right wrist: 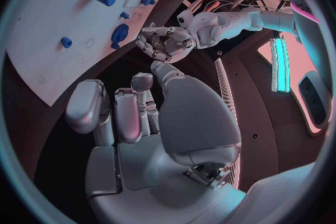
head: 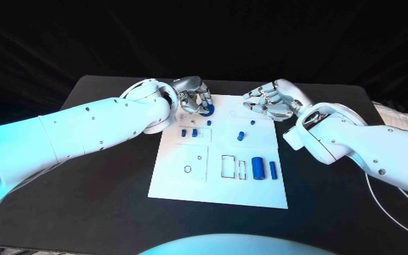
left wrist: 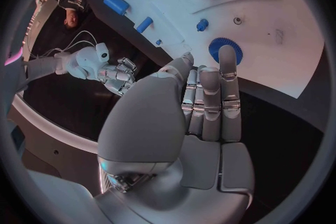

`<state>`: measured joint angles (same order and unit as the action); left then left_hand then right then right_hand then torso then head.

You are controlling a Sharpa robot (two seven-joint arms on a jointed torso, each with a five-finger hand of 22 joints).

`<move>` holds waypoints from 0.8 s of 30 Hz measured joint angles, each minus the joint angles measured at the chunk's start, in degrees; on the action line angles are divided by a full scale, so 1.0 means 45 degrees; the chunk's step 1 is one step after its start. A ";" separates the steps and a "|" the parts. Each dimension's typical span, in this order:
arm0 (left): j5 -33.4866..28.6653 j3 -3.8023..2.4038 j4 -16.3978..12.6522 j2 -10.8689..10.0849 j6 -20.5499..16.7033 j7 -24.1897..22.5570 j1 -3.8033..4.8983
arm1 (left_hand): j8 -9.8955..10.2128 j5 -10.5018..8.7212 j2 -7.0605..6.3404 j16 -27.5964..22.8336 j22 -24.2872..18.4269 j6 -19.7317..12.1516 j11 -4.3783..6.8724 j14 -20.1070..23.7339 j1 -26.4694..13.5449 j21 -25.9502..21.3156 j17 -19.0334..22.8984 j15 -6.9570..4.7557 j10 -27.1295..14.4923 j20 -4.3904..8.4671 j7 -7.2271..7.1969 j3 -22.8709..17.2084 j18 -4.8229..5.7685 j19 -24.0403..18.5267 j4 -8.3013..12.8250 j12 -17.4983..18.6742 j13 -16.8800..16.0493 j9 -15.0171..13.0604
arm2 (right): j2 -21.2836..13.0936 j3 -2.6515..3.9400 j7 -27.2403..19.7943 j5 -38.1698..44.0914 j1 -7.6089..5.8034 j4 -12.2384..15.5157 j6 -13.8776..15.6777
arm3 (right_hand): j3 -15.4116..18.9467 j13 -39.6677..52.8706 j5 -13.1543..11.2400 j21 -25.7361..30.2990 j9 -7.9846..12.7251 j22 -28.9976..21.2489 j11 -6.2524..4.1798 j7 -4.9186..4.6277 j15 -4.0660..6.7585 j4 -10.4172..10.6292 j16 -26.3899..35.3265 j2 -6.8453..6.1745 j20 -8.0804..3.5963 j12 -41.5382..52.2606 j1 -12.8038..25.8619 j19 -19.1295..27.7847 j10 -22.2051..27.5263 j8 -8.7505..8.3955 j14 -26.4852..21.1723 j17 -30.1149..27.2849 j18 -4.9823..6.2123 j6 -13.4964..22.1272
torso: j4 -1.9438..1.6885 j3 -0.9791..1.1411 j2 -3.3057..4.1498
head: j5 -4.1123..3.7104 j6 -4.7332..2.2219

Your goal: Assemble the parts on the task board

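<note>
The left hand (head: 194, 95), fingers extended and holding nothing, reaches over the blue gear (left wrist: 224, 49) at the task board's (head: 255, 193) far edge, apparently about to pick it up, which calls for closing the fingers round its rim, while the right hand (head: 270, 100) hovers loosely curled and empty

We can read no text, label, brand or number anywhere. The task board (head: 255, 193) carries only thin outlined shapes, and we make out no lettering on it.

Matt black counter (head: 102, 196); smooth white task board (head: 221, 193); glossy blue plastic parts (head: 257, 169); each robot hand (head: 194, 95) shiny silver metal.
</note>
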<state>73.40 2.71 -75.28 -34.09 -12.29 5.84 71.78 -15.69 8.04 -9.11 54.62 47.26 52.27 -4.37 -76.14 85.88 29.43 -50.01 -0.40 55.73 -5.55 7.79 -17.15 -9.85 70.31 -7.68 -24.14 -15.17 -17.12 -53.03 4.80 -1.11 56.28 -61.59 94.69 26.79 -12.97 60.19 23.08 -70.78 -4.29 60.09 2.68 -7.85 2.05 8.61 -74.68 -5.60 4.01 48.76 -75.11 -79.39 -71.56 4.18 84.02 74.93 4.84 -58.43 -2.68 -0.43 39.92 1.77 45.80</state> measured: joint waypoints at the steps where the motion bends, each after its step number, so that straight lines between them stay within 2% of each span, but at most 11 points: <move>1: 0.0254 0.0007 0.0052 0.0055 0.0019 -0.0041 -0.0007 | 0.0100 0.0000 -0.0082 0.0213 0.0003 0.0031 0.0000 -0.0152 -0.0082 0.0000 -0.0170 0.0015 0.0000 -0.0003 -0.0030 0.0000 0.0000 0.0089 0.0000 0.0164 0.0161 0.0095 | 0.0006 0.0000 -0.0001 0.0000 0.0000 -0.0001 0.0001 | 0.0000 0.0000 0.0000 0.0000 0.0000 0.0000 0.0000 0.0000 0.0000 0.0000 0.0000 0.0000 0.0000 0.0000 0.0000 0.0000 0.0000 0.0000 0.0000 0.0000 0.0001 0.0000 | 0.0000 0.0000 0.0000 | -0.0010 -0.0001; 3: 0.0785 0.0019 0.0157 0.0155 0.0106 -0.0106 -0.0026 | 0.0321 0.0001 -0.0223 0.1024 0.0156 0.0190 -0.0001 -0.0623 -0.0223 0.0267 -0.0854 0.0020 0.0001 0.0006 -0.0055 0.0050 0.0000 0.0448 -0.0050 0.0500 0.0521 0.0311 | 0.0017 0.0000 -0.0006 -0.0001 0.0000 -0.0002 0.0007 | 0.0000 -0.0015 0.0000 0.0000 0.0000 -0.0021 -0.0013 0.0000 0.0000 0.0000 0.0000 0.0000 0.0000 0.0000 0.0000 0.0000 0.0013 0.0000 0.0000 -0.0001 0.0001 0.0000 | 0.0000 0.0001 0.0000 | -0.0023 -0.0002; 6: 0.1389 0.0032 0.0284 0.0285 0.0309 -0.0149 -0.0064 | 0.0545 0.0001 -0.0276 0.2335 0.1217 0.0410 -0.0023 -0.1253 -0.0276 0.1765 -0.2067 0.0017 0.0205 0.0035 -0.0079 0.0099 0.0002 0.1195 -0.0099 0.0824 0.0902 0.0537 | 0.0022 0.0000 -0.0013 -0.0002 0.0000 -0.0004 0.0030 | 0.0000 -0.0057 0.0000 0.0053 0.0000 -0.0070 -0.0050 0.0000 0.0000 0.0000 0.0077 0.0000 0.0000 -0.0068 0.0000 0.0000 0.0050 0.0000 0.0000 -0.0001 0.0001 0.0000 | -0.0007 0.0001 0.0000 | -0.0045 0.0009; 9: 0.1791 0.0036 0.0416 0.0421 0.0539 -0.0160 -0.0106 | 0.0736 0.0001 -0.0273 0.3484 0.2316 0.0628 0.0006 -0.1667 -0.0280 0.3295 -0.3172 -0.0024 0.0458 0.0072 -0.0123 0.0099 0.0311 0.1835 -0.0099 0.1051 0.1208 0.0721 | 0.0034 0.0000 -0.0020 -0.0003 0.0001 -0.0011 0.0076 | -0.0023 -0.0295 0.0075 0.0148 0.0000 -0.0170 0.0012 0.0002 0.0000 -0.0023 0.0078 0.0000 -0.0050 -0.0425 0.0000 0.0050 0.0271 0.0000 0.0000 -0.0001 -0.0001 0.0003 | -0.0016 0.0002 -0.0005 | -0.0062 0.0012; 10: 0.1928 0.0037 0.0467 0.0482 0.0658 -0.0160 -0.0129 | 0.0768 0.0001 -0.0240 0.3727 0.2627 0.0673 0.0019 -0.1697 -0.0312 0.3725 -0.3401 -0.0021 0.0527 0.0089 -0.0074 0.0099 0.0314 0.1994 -0.0099 0.1115 0.1293 0.0769 | 0.0044 0.0000 -0.0024 -0.0004 0.0001 -0.0015 0.0105 | -0.0045 -0.0410 0.0075 0.0149 0.0000 -0.0189 0.0014 0.0012 0.0000 -0.0045 0.0078 0.0000 -0.0044 -0.0585 0.0000 0.0056 0.0361 0.0000 0.0000 -0.0001 -0.0001 0.0014 | -0.0017 0.0001 -0.0006 | -0.0065 0.0013; 13: 0.2186 0.0041 0.0549 0.0592 0.0930 -0.0160 -0.0186 | 0.0891 0.0001 -0.0238 0.4080 0.3500 0.0832 0.0077 -0.1697 -0.0476 0.4937 -0.3627 -0.0022 0.0805 0.0117 -0.0149 0.0120 0.0513 0.2421 -0.0120 0.1206 0.1487 0.0898 | 0.0064 0.0000 -0.0031 -0.0004 0.0001 -0.0020 0.0189 | -0.0091 -0.0580 0.0148 0.0150 0.0000 -0.0248 -0.0033 0.0022 0.0000 -0.0018 0.0148 0.0000 -0.0003 -0.0804 0.0000 0.0097 0.0445 0.0000 0.0000 -0.0002 -0.0001 0.0023 | -0.0013 0.0002 -0.0009 | -0.0067 0.0018; 15: 0.2324 0.0042 0.0601 0.0650 0.1129 -0.0155 -0.0214 | 0.1005 -0.0070 -0.0256 0.4191 0.3886 0.0912 0.0107 -0.1740 -0.0597 0.5455 -0.3667 -0.0066 0.0972 0.0180 -0.0197 0.0209 0.0513 0.2570 -0.0208 0.1333 0.1599 0.0981 | 0.0071 0.0000 -0.0036 -0.0004 0.0002 -0.0026 0.0264 | -0.0141 -0.0683 0.0160 0.0220 0.0000 -0.0296 0.0026 0.0022 0.0000 -0.0068 0.0148 0.0054 -0.0003 -0.0926 -0.0055 0.0097 0.0508 0.0000 0.0000 -0.0002 0.0000 0.0023 | -0.0007 0.0001 -0.0009 | -0.0070 0.0021; 19: 0.2516 0.0042 0.0688 0.0718 0.1425 -0.0131 -0.0252 | 0.1061 -0.0070 -0.0240 0.4198 0.4155 0.0964 0.0108 -0.1740 -0.0614 0.5818 -0.3585 -0.0066 0.1062 0.0185 -0.0146 0.0250 0.0514 0.2667 -0.0242 0.1419 0.1696 0.1042 | 0.0075 0.0000 -0.0040 -0.0004 0.0003 -0.0038 0.0398 | -0.0144 -0.0787 0.0237 0.0233 0.0000 -0.0337 -0.0014 0.0022 0.0000 -0.0071 0.0197 0.0051 -0.0003 -0.1036 -0.0051 0.0096 0.0560 0.0000 0.0000 -0.0003 0.0000 0.0024 | -0.0007 0.0005 -0.0016 | -0.0084 0.0031; 20: 0.2549 0.0042 0.0698 0.0729 0.1481 -0.0125 -0.0256 | 0.1061 -0.0070 -0.0240 0.4198 0.4194 0.0995 0.0138 -0.1740 -0.0614 0.5869 -0.3559 -0.0066 0.1092 0.0185 -0.0168 0.0281 0.0514 0.2666 -0.0233 0.1419 0.1710 0.1053 | 0.0076 0.0000 -0.0041 -0.0004 0.0003 -0.0038 0.0424 | -0.0167 -0.0800 0.0293 0.0270 0.0000 -0.0350 -0.0014 0.0022 0.0000 -0.0094 0.0197 0.0051 -0.0026 -0.1036 -0.0051 0.0120 0.0560 0.0000 0.0000 -0.0002 0.0107 0.0024 | -0.0007 0.0005 -0.0016 | -0.0089 0.0031; 22: 0.2608 0.0042 0.0713 0.0762 0.1598 -0.0109 -0.0268 | 0.1061 -0.0070 -0.0206 0.4198 0.4275 0.1099 0.0110 -0.1740 -0.0647 0.5943 -0.3519 -0.0066 0.1198 0.0184 -0.0146 0.0295 0.0698 0.2666 -0.0219 0.1426 0.1744 0.1065 | 0.0081 0.0000 -0.0044 -0.0003 0.0003 -0.0041 0.0481 | -0.0182 -0.0809 0.0296 0.0270 0.0000 -0.0356 -0.0015 0.0022 0.0000 -0.0101 0.0197 0.0051 -0.0046 -0.1036 -0.0051 0.0140 0.0561 0.0000 0.0000 -0.0003 0.0195 0.0024 | -0.0010 0.0006 -0.0018 | -0.0093 0.0032; 24: 0.2656 0.0040 0.0717 0.0794 0.1681 -0.0093 -0.0282 | 0.1103 -0.0070 -0.0190 0.4198 0.4329 0.1173 0.0108 -0.1740 -0.0663 0.6013 -0.3494 -0.0065 0.1200 0.0212 -0.0161 0.0295 0.0698 0.2694 -0.0219 0.1482 0.1768 0.1075 | 0.0085 0.0000 -0.0046 0.0000 0.0003 -0.0045 0.0517 | -0.0214 -0.0829 0.0296 0.0270 0.0000 -0.0356 -0.0015 0.0022 0.0000 -0.0070 0.0197 0.0051 -0.0046 -0.1036 -0.0051 0.0140 0.0561 0.0000 0.0000 -0.0003 0.0195 0.0024 | -0.0015 0.0007 -0.0021 | -0.0096 0.0035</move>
<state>85.36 2.89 -72.05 -30.51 -4.73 5.42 70.51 -10.72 7.72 -9.97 73.51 66.74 57.55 -3.88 -83.97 82.90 56.49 -65.73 -0.70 61.13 -4.60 7.06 -15.82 -6.71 82.44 -8.67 -17.48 -7.21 -12.29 -52.65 4.80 -1.31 56.28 -61.58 94.49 29.12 -13.94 56.46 24.41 -69.56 -4.29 58.49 2.61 -7.75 2.05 8.30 -73.79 -5.37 3.81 44.09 -75.34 -78.76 -69.04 4.18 84.02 74.92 5.71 -58.32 -2.75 -0.40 39.83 1.33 45.96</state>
